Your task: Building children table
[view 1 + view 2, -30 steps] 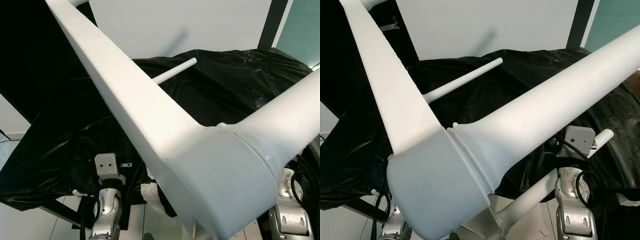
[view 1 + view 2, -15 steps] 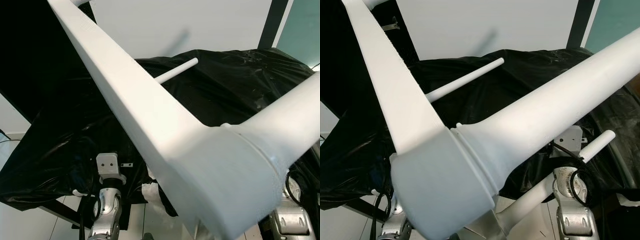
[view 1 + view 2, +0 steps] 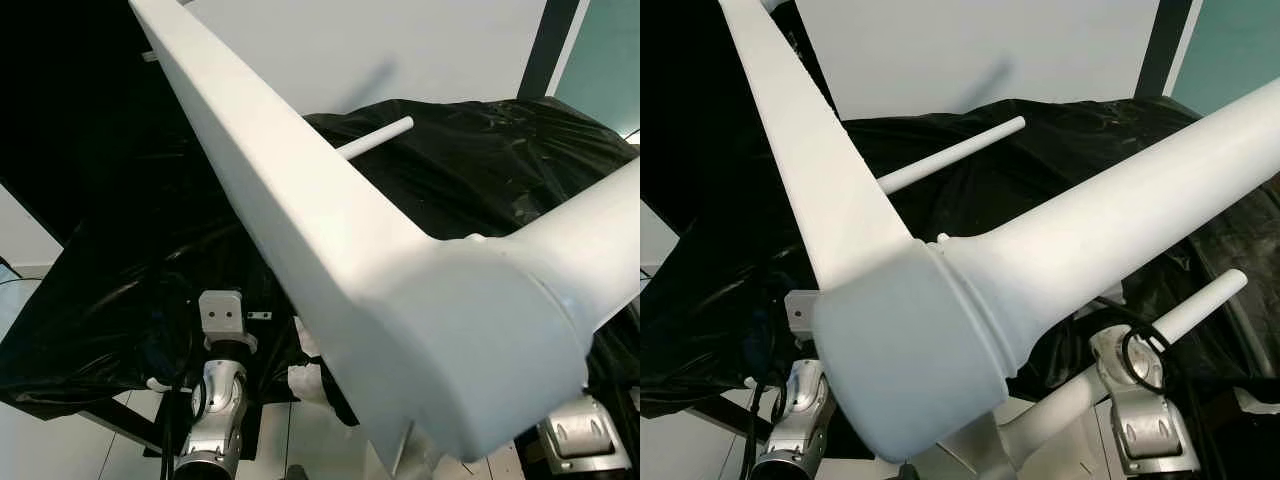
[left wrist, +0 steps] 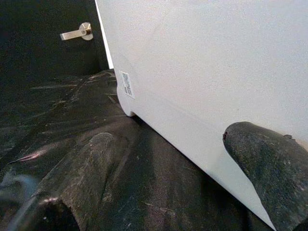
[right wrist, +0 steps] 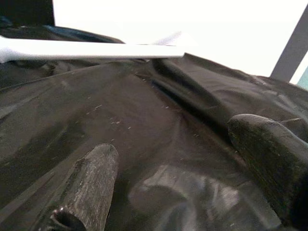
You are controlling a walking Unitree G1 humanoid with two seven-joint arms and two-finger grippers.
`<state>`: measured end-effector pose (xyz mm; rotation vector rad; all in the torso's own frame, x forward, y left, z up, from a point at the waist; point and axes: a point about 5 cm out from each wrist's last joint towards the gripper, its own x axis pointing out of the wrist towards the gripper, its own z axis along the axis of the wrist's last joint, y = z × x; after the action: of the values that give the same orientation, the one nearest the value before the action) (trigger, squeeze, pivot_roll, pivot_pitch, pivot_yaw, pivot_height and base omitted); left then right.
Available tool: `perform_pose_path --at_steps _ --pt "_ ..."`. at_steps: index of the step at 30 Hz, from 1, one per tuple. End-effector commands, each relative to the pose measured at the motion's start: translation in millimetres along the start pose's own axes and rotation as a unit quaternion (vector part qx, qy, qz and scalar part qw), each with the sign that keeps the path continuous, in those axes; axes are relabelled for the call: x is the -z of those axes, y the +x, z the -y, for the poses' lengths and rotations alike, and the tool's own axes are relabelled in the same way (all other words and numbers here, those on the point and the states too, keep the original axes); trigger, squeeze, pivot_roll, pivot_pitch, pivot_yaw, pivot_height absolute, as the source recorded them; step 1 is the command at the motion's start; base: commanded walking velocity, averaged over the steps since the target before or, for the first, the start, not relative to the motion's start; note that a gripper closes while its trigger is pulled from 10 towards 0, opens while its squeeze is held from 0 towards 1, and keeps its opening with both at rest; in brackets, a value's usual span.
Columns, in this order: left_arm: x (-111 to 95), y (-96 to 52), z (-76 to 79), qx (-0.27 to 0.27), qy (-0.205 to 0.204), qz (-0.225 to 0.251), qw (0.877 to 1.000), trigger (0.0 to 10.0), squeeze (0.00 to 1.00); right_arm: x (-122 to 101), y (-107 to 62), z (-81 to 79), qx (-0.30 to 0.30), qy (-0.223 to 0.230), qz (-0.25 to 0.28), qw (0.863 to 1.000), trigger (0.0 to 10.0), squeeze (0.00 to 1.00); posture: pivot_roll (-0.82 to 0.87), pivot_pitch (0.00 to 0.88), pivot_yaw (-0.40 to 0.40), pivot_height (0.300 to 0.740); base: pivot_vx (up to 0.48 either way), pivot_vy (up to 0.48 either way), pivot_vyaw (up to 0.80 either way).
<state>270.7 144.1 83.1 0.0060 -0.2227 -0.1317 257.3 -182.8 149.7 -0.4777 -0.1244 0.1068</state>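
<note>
Matte white plastic children's table (image 3: 330,270), on its side, fills centre view; tapered round leg (image 3: 1120,225) points toward 2 o'clock. Crinkled glossy black sheet (image 5: 144,144) covers the counter. Left pincer (image 4: 178,168) fingers apart beside tabletop edge; right pincer (image 5: 183,178) apart over sheet.

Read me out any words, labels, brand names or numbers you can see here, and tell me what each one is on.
No text here can be read.
Small sticker on the white table part, near its lower edge: there are printed marks on it, too small and blurred to read.
</note>
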Motion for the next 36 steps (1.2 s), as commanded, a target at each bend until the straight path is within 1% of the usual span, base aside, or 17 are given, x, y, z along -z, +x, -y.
perform_pose_path --at_steps 1,6,8,9,10,11,12,14,15,18,20,26,30,33,34,35,36 --pt "-5.7 8.0 12.7 0.056 0.000 0.018 0.998 10.0 0.00 0.4 2.3 -1.2 -0.021 0.007 -0.001 1.000 10.0 0.00 0.10 0.000 0.084 0.740 0.000 0.000 0.00" --pt "-8.8 14.0 16.7 0.058 -0.007 0.025 0.998 10.0 0.00 -2.3 3.9 -4.7 -0.049 0.012 0.007 0.999 10.0 0.00 0.11 0.000 0.081 0.740 0.000 0.000 0.00" --pt "-11.7 19.2 19.7 0.057 -0.013 0.032 0.998 10.0 0.00 -4.1 4.9 -6.2 -0.061 0.015 0.011 0.998 10.0 0.00 0.11 0.000 0.079 0.740 0.000 0.000 0.00" --pt "-15.7 25.1 23.6 0.059 -0.020 0.041 0.997 10.0 0.00 -5.5 6.0 -7.1 -0.067 0.017 0.014 0.998 10.0 0.00 0.11 0.000 0.078 0.740 0.000 0.000 0.00" --pt "-15.7 25.1 23.6 0.059 -0.020 0.041 0.997 10.0 0.00 -5.5 6.0 -7.1 -0.067 0.017 0.014 0.998 10.0 0.00 0.11 0.000 0.078 0.740 0.000 0.000 0.00" --pt "-20.9 33.9 31.1 0.066 -0.028 0.052 0.996 10.0 0.00 -6.7 7.4 -7.7 -0.070 0.019 0.016 0.997 10.0 0.00 0.12 0.000 0.075 0.740 0.000 0.000 0.00" --pt "-20.9 33.9 31.1 0.066 -0.028 0.052 0.996 10.0 0.00 -6.7 7.4 -7.7 -0.070 0.019 0.016 0.997 10.0 0.00 0.12 0.000 0.075 0.740 0.000 0.000 0.00" --pt "-31.9 51.2 47.7 0.088 -0.042 0.071 0.993 10.0 0.00 -8.2 8.8 -9.5 -0.071 0.021 0.018 0.997 10.0 0.00 0.11 0.000 0.076 0.740 0.000 0.000 0.00" --pt "-35.2 56.1 52.8 0.097 -0.047 0.075 0.991 10.0 0.00 -8.7 8.8 -10.4 -0.071 0.022 0.019 0.997 10.0 0.00 0.11 0.000 0.078 0.740 0.000 0.000 0.00" --pt "-37.9 60.7 58.1 0.109 -0.048 0.078 0.990 10.0 0.00 -8.8 8.3 -11.2 -0.071 0.022 0.019 0.997 10.0 0.00 0.10 0.000 0.082 0.740 0.000 0.000 0.00" --pt "-42.0 68.1 66.0 0.126 -0.053 0.081 0.987 10.0 0.00 -8.2 6.8 -11.4 -0.070 0.022 0.017 0.997 10.0 0.00 0.09 0.000 0.090 0.740 0.000 0.000 0.00" --pt "-44.3 74.8 74.4 0.139 -0.058 0.079 0.985 10.0 0.00 -6.2 4.4 -11.1 -0.068 0.024 0.012 0.997 10.0 0.00 0.09 0.000 0.099 0.740 0.000 0.000 0.00" --pt "-43.5 75.4 75.0 0.138 -0.058 0.077 0.986 10.0 0.00 -6.0 4.2 -11.8 -0.070 0.025 0.011 0.997 10.0 0.00 0.09 0.000 0.100 0.740 0.000 0.000 0.00" --pt "-39.3 73.5 71.3 0.127 -0.052 0.073 0.988 10.0 0.00 -5.9 4.3 -13.1 -0.075 0.028 0.011 0.997 10.0 0.00 0.10 0.000 0.098 0.740 0.000 0.000 0.00" --pt "-38.0 72.3 63.6 0.107 -0.048 0.075 0.990 10.0 0.00 -5.9 4.2 -13.8 -0.079 0.033 0.010 0.996 10.0 0.00 0.10 0.000 0.099 0.740 0.000 0.000 0.00" --pt "-38.0 72.3 63.6 0.107 -0.048 0.075 0.990 10.0 0.00 -5.9 4.2 -13.8 -0.079 0.033 0.010 0.996 10.0 0.00 0.10 0.000 0.099 0.740 0.000 0.000 0.00" --pt "-37.9 70.8 52.7 0.076 -0.043 0.081 0.993 10.0 0.00 -6.1 3.6 -14.6 -0.086 0.038 0.009 0.996 10.0 0.00 0.10 0.000 0.097 0.740 0.000 0.000 0.00"
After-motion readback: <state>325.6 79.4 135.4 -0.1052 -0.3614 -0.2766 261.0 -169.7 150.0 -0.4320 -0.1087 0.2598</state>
